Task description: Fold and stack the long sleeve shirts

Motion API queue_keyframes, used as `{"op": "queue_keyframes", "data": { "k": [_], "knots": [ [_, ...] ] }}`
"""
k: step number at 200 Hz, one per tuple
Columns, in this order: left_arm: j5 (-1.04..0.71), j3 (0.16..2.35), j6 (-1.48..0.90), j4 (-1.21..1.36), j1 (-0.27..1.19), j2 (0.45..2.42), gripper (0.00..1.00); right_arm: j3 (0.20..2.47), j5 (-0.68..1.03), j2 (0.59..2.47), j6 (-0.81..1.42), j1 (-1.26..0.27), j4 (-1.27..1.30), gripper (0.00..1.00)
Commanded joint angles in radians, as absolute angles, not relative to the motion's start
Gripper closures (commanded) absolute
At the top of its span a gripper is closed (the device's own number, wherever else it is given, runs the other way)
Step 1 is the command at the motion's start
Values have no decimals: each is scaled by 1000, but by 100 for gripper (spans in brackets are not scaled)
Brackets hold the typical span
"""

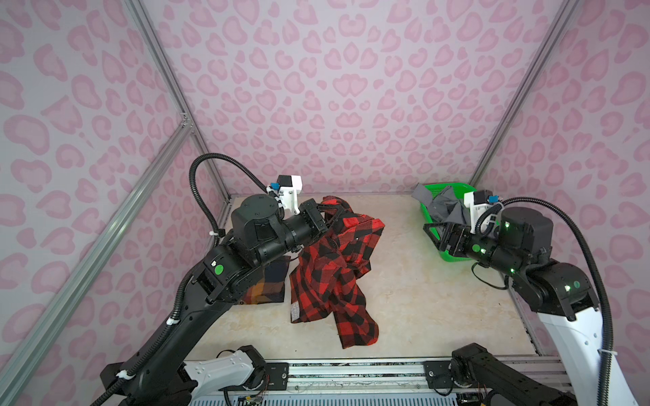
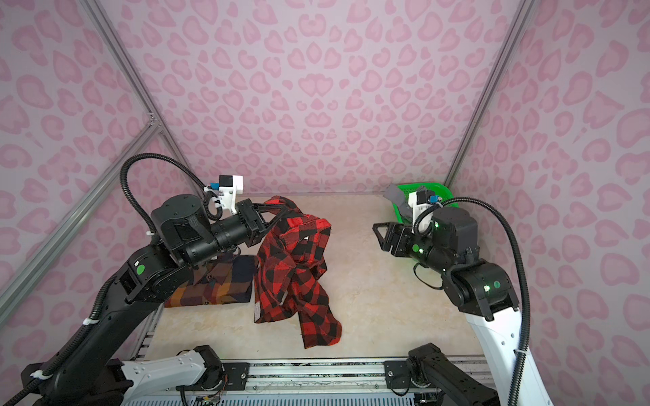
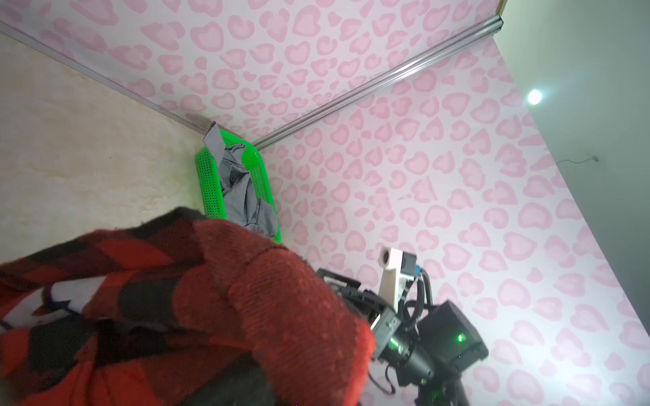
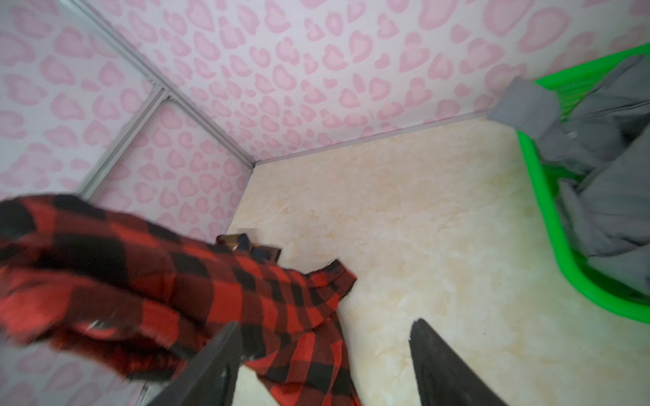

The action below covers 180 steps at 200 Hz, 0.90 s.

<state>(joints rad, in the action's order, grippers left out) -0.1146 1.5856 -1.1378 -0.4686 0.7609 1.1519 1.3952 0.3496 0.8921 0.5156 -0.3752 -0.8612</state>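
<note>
Beneath my left jaws, pinching its top fold, the red-and-black flannel [image 1: 330,281] hangs lengthwise down onto the counter [image 1: 439,298]; my right jaws, spread and empty, face it from well apart.

1. Soft, even, bright light fills both top views. The red-and-black flannel [image 1: 334,274] throws only a faint shadow on the surface [image 1: 422,298] just beneath it.
2. Far from the flannel, towards the picture edges, the frame rails [image 1: 163,70] run straight, with no visible bowing.
3. In the left wrist view a round lamp [image 3: 534,96] glares well apart from the flannel, whose near folds are out of focus.
4. In the right wrist view the flannel is smeared with blur, and the green basket [image 4: 605,298] beyond it looks soft.
</note>
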Motion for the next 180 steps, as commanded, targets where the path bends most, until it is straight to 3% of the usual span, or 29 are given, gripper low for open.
{"op": "queue_keyframes", "data": {
  "k": [1, 25, 60, 116, 180],
  "knots": [
    [-42, 1613, -1208, -411, 759, 1181, 98, 1280, 372, 799, 633, -514, -721, 24],
    [-38, 1627, -1233, -376, 759, 1216, 98, 1006, 324, 694, 728, -749, -450, 25],
    [-61, 1638, -1259, -349, 761, 1267, 99, 819, 147, 809, 669, -1032, -171, 28],
    [-20, 1565, -1289, -291, 764, 1240, 99, 778, 95, 1089, 679, -1070, 107, 34],
    [-8, 1501, -1316, -241, 768, 1227, 99, 804, 14, 1259, 626, -1072, 287, 44]
  ]
}}
